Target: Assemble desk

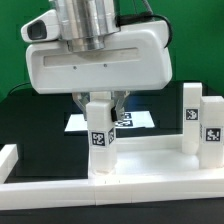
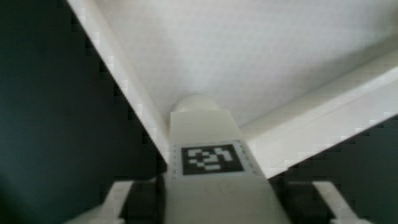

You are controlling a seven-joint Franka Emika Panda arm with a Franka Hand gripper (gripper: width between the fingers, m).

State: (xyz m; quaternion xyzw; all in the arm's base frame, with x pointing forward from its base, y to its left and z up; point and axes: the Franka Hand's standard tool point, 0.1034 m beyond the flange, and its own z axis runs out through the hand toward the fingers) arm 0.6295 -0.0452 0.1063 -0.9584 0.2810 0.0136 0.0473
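Note:
My gripper (image 1: 100, 104) is shut on a white square desk leg (image 1: 100, 135) with a black-and-white tag. It holds the leg upright at the corner of the white tabletop (image 1: 150, 163) on the exterior view's left. Two more tagged legs (image 1: 190, 120) (image 1: 211, 127) stand upright at the tabletop's right end. In the wrist view the held leg (image 2: 210, 135) sits between my dark fingers (image 2: 128, 200) of the gripper (image 2: 217, 205), its far end against the tabletop (image 2: 231, 50) near a raised rim. Whether the leg sits in a socket is hidden.
The marker board (image 1: 137, 120) lies flat on the black table behind the held leg. A low white border bar (image 1: 9, 158) runs at the exterior view's left and another (image 1: 100, 203) along the front.

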